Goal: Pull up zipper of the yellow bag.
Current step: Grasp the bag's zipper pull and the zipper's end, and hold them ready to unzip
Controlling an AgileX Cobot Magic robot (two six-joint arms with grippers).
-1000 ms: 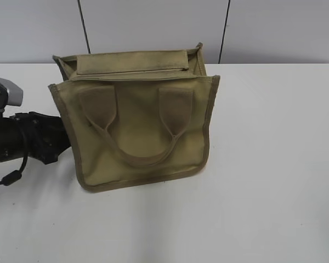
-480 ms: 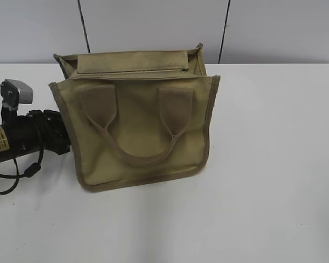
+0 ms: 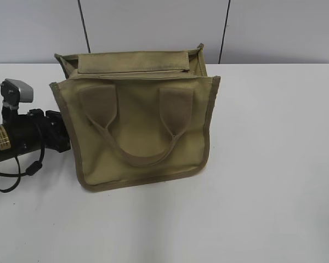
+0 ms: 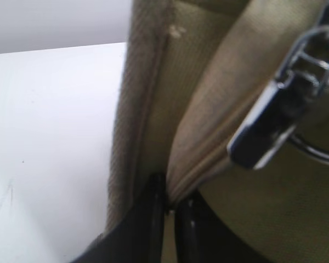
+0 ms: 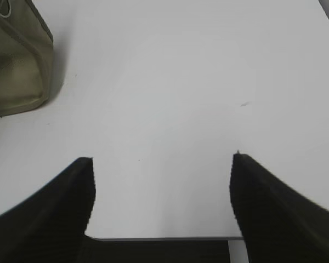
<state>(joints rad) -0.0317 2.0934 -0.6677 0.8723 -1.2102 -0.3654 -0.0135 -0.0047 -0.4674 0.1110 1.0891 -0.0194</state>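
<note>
The yellow bag (image 3: 137, 126) stands on the white table, handles facing the camera. The zipper (image 3: 131, 71) runs as a thin line along its top panel; I cannot make out its pull tab in the exterior view. My left gripper (image 3: 63, 137) is at the bag's left side, its tips hidden behind the edge binding. In the left wrist view the jaws (image 4: 170, 200) are shut on a fold of the bag's fabric (image 4: 208, 131). A shiny silver metal piece (image 4: 271, 118) with a ring hangs just above them. My right gripper (image 5: 162, 186) is open and empty over bare table.
The bag's lower corner (image 5: 16, 66) shows at the top left of the right wrist view. The right arm is outside the exterior view. A grey wall (image 3: 153, 24) stands close behind the bag. The table's front edge (image 5: 159, 239) runs under the right jaws.
The left arm moved a little way, about level, at the bag's left side, and its jaws have just closed. The bag has barely shifted.
</note>
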